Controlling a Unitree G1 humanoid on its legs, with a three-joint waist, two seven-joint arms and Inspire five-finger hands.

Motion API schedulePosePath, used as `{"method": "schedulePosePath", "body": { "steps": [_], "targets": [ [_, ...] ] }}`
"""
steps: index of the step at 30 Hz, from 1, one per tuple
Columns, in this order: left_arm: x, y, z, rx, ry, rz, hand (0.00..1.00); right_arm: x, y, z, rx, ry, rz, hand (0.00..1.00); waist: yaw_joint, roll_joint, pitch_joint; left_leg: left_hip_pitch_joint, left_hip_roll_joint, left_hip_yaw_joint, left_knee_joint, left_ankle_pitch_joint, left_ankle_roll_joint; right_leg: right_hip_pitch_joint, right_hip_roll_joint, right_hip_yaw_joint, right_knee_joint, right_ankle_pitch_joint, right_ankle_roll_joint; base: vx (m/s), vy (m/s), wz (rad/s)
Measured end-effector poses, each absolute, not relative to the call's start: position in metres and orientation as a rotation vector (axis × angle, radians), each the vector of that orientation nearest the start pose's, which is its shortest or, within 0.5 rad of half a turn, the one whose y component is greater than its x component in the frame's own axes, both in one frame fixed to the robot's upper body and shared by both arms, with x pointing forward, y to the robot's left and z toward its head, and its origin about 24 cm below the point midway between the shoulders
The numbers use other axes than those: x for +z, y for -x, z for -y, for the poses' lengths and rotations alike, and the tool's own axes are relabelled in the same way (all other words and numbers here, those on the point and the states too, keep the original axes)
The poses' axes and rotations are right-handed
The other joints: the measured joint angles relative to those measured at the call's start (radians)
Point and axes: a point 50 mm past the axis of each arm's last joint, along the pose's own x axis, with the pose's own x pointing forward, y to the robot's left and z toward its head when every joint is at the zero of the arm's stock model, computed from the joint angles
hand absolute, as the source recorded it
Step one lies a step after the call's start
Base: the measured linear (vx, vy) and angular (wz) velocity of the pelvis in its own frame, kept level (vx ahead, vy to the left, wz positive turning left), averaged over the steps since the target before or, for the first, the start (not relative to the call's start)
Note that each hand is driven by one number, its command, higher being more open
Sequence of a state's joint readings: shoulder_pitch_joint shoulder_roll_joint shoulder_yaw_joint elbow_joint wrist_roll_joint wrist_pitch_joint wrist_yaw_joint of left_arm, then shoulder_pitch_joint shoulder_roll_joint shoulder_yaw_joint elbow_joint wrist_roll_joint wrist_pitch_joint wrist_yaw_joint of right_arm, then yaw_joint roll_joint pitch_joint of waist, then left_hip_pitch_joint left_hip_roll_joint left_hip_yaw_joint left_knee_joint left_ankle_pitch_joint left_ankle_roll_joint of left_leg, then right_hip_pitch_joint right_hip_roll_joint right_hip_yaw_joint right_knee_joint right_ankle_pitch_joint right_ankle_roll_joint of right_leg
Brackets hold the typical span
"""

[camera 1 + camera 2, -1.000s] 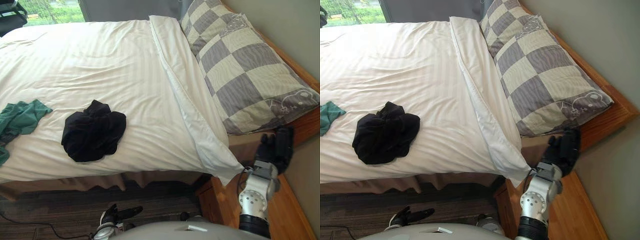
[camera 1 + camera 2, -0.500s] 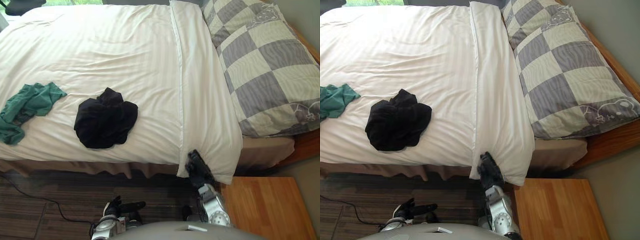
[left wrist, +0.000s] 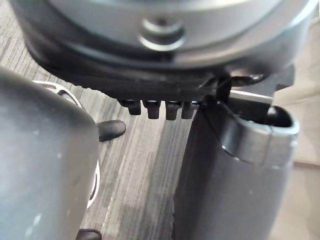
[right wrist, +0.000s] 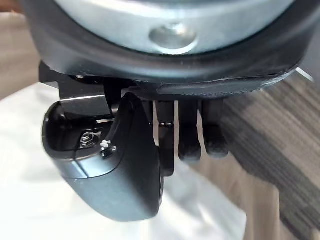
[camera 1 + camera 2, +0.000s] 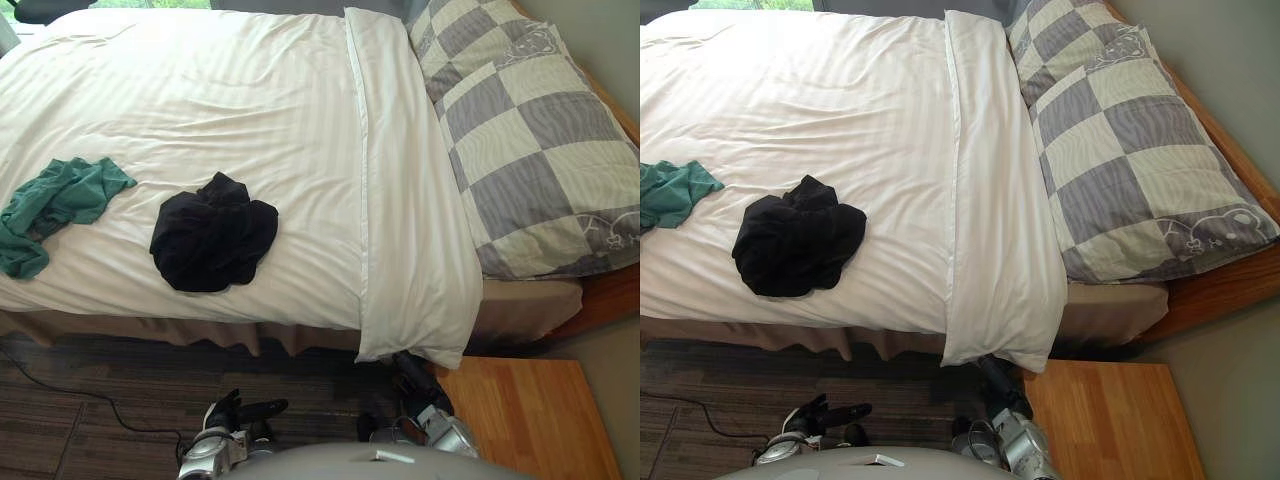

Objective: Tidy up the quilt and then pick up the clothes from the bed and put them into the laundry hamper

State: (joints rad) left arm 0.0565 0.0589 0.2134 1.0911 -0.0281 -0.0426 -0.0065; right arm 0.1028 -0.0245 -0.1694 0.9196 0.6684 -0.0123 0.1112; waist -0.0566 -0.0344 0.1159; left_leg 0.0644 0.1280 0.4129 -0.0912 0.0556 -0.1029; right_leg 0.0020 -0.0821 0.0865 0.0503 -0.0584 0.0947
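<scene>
Quilt (image 5: 250, 120) cloth, white, shows just past the right hand's fingers (image 4: 190, 135), which hang loosely straight and hold nothing. That right hand (image 5: 413, 376) sits at 5 o'clock, just below the quilt's hanging corner. The left hand (image 5: 232, 413), at 7 o'clock over dark carpet (image 5: 90, 380), has relaxed fingers, also holding nothing. The quilt lies smooth across the bed, with its folded-back band running from 12 o'clock down to that corner. 2 pieces of clothing rest on it: a crumpled black garment (image 5: 212, 243) near the middle and a green garment (image 5: 55, 205) at 9 o'clock. A checked pillow (image 5: 530, 150) lies at 2 o'clock. A wooden nightstand (image 5: 520, 415) stands at 4 o'clock.
</scene>
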Motion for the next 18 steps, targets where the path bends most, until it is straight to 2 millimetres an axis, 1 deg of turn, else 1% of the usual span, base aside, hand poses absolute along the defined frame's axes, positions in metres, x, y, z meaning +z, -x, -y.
{"method": "schedulePosePath", "body": {
  "steps": [2, 4, 6, 7, 8, 9, 10, 11, 12, 13, 14, 15, 16, 17, 18],
  "targets": [
    [-0.162, -0.097, -0.198, 0.252, 0.089, -1.089, 1.0, -0.155, -0.105, 0.189, -0.483, -0.679, -0.9, 1.0, 0.0, 0.0, 0.002, 0.001, 0.001, 0.002, 0.0, -0.004, -0.003, 0.0, 0.001, -0.005, 0.004, -0.003, -0.003, 0.0, 0.0, 0.0],
    [-0.162, -0.099, -0.199, 0.254, 0.087, -1.086, 1.0, -0.164, -0.083, 0.192, -0.552, -0.625, -1.002, 1.0, 0.002, 0.0, 0.014, 0.016, 0.005, 0.007, 0.0, -0.012, -0.009, 0.007, 0.005, -0.01, 0.02, -0.017, -0.012, 0.04, -0.024, -0.02],
    [-0.162, -0.098, -0.199, 0.271, 0.094, -1.089, 1.0, -0.166, -0.074, 0.194, -0.608, -0.601, -1.032, 1.0, 0.002, 0.002, 0.017, 0.027, 0.006, 0.016, 0.005, -0.021, -0.011, 0.016, 0.006, -0.005, 0.01, -0.019, -0.014, 0.06, -0.008, -0.13],
    [-0.162, -0.098, -0.201, 0.29, 0.103, -1.089, 1.0, -0.167, -0.069, 0.196, -0.612, -0.549, -1.057, 1.0, 0.006, -0.001, 0.018, 0.026, 0.013, 0.025, 0.031, -0.042, -0.017, 0.025, 0.006, 0.004, 0.002, -0.02, -0.016, 0.1, 0.028, -0.2],
    [-0.16, -0.1, -0.203, 0.302, 0.101, -1.076, 1.0, -0.168, -0.067, 0.195, -0.617, -0.536, -1.07, 1.0, 0.013, -0.01, 0.025, -0.004, 0.03, 0.029, 0.125, -0.084, -0.018, 0.033, -0.002, 0.008, -0.001, -0.02, -0.016, 0.09, 0.038, -0.18],
    [-0.159, -0.102, -0.204, 0.312, 0.105, -1.063, 1.0, -0.168, -0.065, 0.196, -0.62, -0.519, -1.079, 1.0, 0.019, -0.012, 0.026, -0.037, 0.051, 0.027, 0.21, -0.123, -0.022, 0.035, -0.003, 0.011, -0.002, -0.021, -0.016, 0.07, 0.031, -0.09],
    [-0.157, -0.108, -0.206, 0.33, 0.109, -1.035, 1.0, -0.168, -0.064, 0.198, -0.606, -0.474, -1.095, 1.0, 0.026, -0.01, 0.03, -0.114, 0.094, 0.009, 0.392, -0.18, -0.037, 0.039, 0.0, 0.007, -0.002, -0.022, -0.015, 0.06, -0.013, 0.11],
    [-0.149, -0.123, -0.208, 0.353, 0.109, -0.966, 1.0, -0.167, -0.065, 0.204, -0.585, -0.4, -1.108, 1.0, 0.027, 0.003, 0.051, -0.25, 0.154, -0.064, 0.688, -0.192, -0.063, 0.064, 0.004, -0.013, 0.001, -0.02, -0.011, 0.06, -0.019, 0.18],
    [-0.148, -0.128, -0.206, 0.364, 0.123, -0.942, 1.0, -0.166, -0.064, 0.207, -0.566, -0.342, -1.12, 1.0, 0.027, 0.011, 0.055, -0.301, 0.165, -0.114, 0.789, -0.174, -0.086, 0.076, 0.001, -0.025, 0.004, -0.019, -0.01, 0.06, 0.005, 0.2],
    [-0.148, -0.129, -0.203, 0.365, 0.128, -0.936, 1.0, -0.166, -0.064, 0.21, -0.556, -0.31, -1.126, 1.0, 0.028, 0.012, 0.052, -0.322, 0.163, -0.146, 0.825, -0.169, -0.088, 0.076, -0.006, -0.03, 0.005, -0.019, -0.006, 0.07, 0.116, -0.15],
    [-0.148, -0.127, -0.2, 0.374, 0.126, -0.931, 1.0, -0.165, -0.064, 0.212, -0.539, -0.25, -1.133, 1.0, 0.033, 0.022, 0.047, -0.315, 0.181, -0.157, 0.862, -0.207, -0.078, 0.073, -0.024, -0.033, 0.004, -0.015, 0.011, 0.06, 0.157, -0.27],
    [-0.149, -0.125, -0.201, 0.38, 0.123, -0.931, 1.0, -0.164, -0.066, 0.214, -0.529, -0.232, -1.127, 1.0, 0.031, 0.028, 0.044, -0.314, 0.204, -0.158, 0.869, -0.231, -0.071, 0.07, -0.025, -0.032, 0.003, -0.011, 0.017, 0.14, 0.278, -0.41],
    [-0.149, -0.121, -0.203, 0.391, 0.113, -0.937, 1.0, -0.164, -0.068, 0.215, -0.519, -0.21, -1.123, 1.0, 0.027, 0.032, 0.042, -0.303, 0.259, -0.164, 0.851, -0.262, -0.045, 0.063, -0.032, -0.021, 0.006, -0.008, 0.031, 0.12, 0.332, -0.25],
    [-0.148, -0.12, -0.21, 0.401, 0.089, -0.936, 1.0, -0.163, -0.071, 0.216, -0.523, -0.188, -1.123, 1.0, 0.027, 0.026, 0.041, -0.285, 0.302, -0.188, 0.796, -0.267, -0.029, 0.035, -0.056, -0.01, 0.035, -0.012, 0.054, 0.1, 0.374, -0.16],
    [-0.148, -0.121, -0.212, 0.397, 0.077, -0.931, 1.0, -0.163, -0.072, 0.217, -0.526, -0.18, -1.128, 1.0, 0.027, 0.019, 0.043, -0.278, 0.312, -0.213, 0.762, -0.264, -0.024, 0.016, -0.076, -0.006, 0.056, -0.017, 0.065, 0.0, 0.414, 0.05]
  ]
}}
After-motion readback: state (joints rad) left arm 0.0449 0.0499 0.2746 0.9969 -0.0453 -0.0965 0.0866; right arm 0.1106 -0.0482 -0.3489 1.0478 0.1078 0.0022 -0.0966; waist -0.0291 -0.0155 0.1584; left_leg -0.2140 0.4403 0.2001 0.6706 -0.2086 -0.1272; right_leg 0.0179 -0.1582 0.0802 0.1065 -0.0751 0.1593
